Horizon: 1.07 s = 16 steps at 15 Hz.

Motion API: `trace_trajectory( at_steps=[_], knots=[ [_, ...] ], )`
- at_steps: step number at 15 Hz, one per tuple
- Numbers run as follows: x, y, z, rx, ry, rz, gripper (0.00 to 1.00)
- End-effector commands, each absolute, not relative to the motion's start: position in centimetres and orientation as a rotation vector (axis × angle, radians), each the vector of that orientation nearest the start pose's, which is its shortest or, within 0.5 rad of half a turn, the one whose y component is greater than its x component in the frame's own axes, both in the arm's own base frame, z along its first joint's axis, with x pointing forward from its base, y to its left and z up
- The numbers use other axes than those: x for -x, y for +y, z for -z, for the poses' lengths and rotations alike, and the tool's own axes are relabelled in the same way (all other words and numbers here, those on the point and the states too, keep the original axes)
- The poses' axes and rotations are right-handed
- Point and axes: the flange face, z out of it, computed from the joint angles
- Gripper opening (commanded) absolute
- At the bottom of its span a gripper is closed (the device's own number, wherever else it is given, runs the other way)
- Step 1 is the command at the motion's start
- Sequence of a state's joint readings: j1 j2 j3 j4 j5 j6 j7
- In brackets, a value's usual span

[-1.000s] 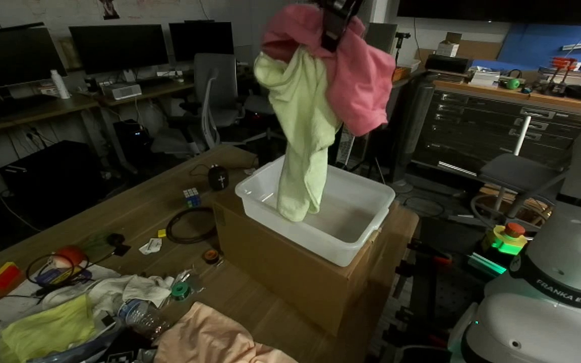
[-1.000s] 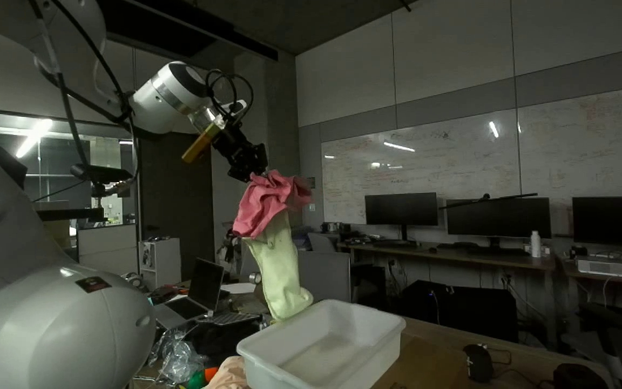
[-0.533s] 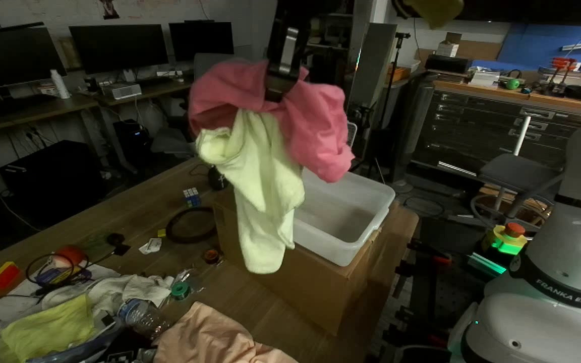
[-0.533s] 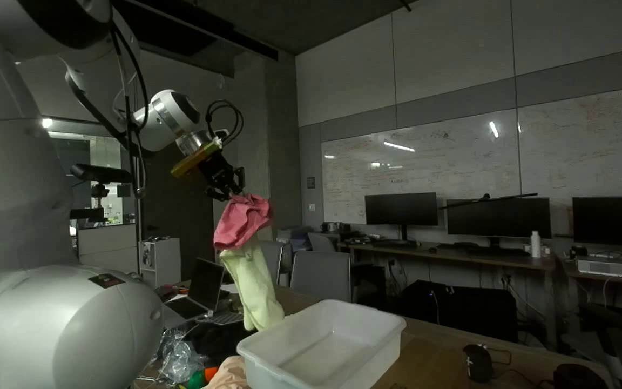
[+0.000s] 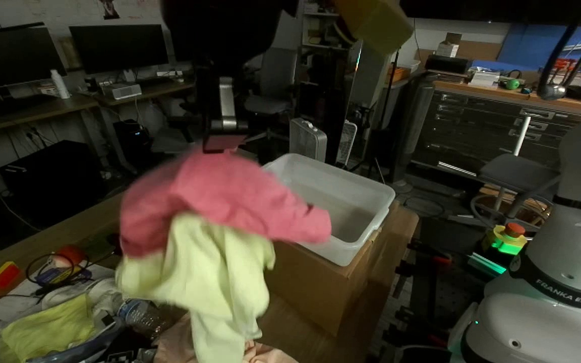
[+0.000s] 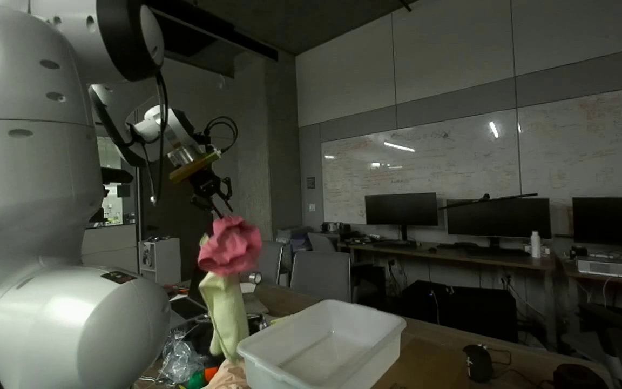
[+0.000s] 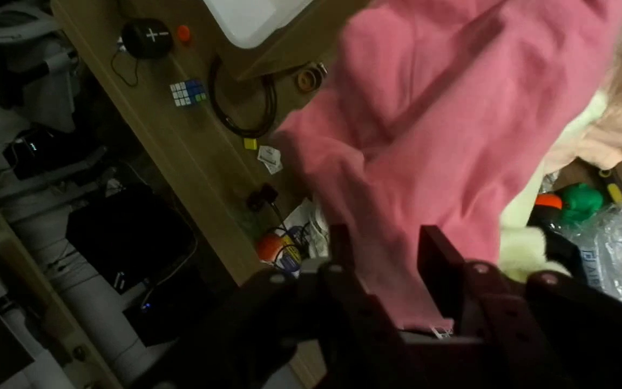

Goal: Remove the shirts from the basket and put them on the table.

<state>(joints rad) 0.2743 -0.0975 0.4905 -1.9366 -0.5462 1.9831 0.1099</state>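
The pink shirt [image 5: 225, 194] is matt cloth, the basket [image 6: 324, 348] smooth plastic, the table [image 5: 285, 326] wood.

Dim; glare on whiteboard [image 6: 467, 162]; pink shirt [image 5: 230, 194] partly blurred.

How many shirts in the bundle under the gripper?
2: the pink shirt just under the gripper, and the pale green shirt below it. Folds may hide more.
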Motion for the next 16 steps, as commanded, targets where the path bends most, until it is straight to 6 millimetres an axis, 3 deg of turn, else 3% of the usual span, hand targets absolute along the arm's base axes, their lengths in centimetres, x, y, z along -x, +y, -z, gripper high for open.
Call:
trace_trajectory(
  at_steps=[1, 5, 11, 16],
  knots=[
    [-42.6, 37.7, -55.0, 3.165, -1.628, 0.623, 0.69],
    [-43.3, 36.8, -54.5, 3.186, -1.684, 0.581, 0.99],
    [-44.7, 28.5, -53.2, 3.492, -1.282, 0.484, 1.0],
    [-43.2, 20.9, -50.2, 3.581, -0.75, 0.357, 1.0]
  ],
)
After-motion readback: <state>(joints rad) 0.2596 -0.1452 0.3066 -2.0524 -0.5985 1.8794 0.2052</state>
